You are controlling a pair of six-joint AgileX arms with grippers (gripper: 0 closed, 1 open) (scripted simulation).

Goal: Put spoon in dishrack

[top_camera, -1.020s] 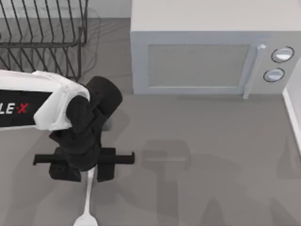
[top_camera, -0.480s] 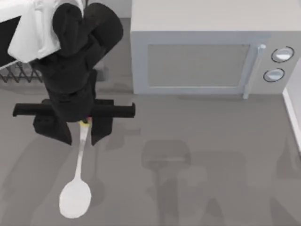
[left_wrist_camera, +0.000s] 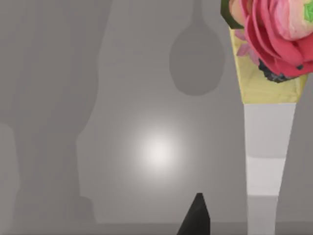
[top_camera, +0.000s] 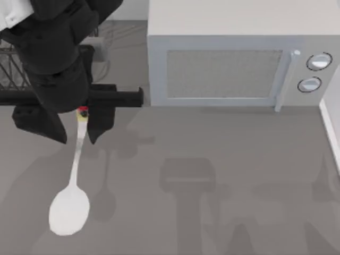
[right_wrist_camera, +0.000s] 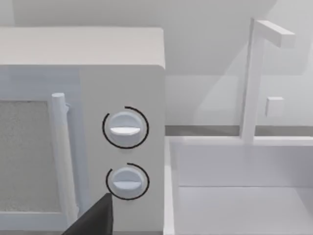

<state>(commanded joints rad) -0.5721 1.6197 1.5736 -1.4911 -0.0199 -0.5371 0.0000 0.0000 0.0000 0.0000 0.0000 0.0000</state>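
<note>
My left gripper hangs over the left part of the table, just in front of the dishrack, and is shut on the spoon's handle tip. The white spoon dangles from it above the table, with its red knob and yellow band between the fingers, its bowl toward the table's front edge and its shadow beside it. The left wrist view looks along the handle from the red knob, with one dark fingertip near it. My arm covers most of the black wire rack.
A grey microwave stands at the back, right of the dishrack, door shut. A white raised edge borders the table's right side. A dark part of my right gripper shows in front of the microwave's knobs, beside a white basin.
My left arm has risen and travelled toward the back left, up to the dishrack, carrying the spoon. The spoon now hangs higher and farther back.
</note>
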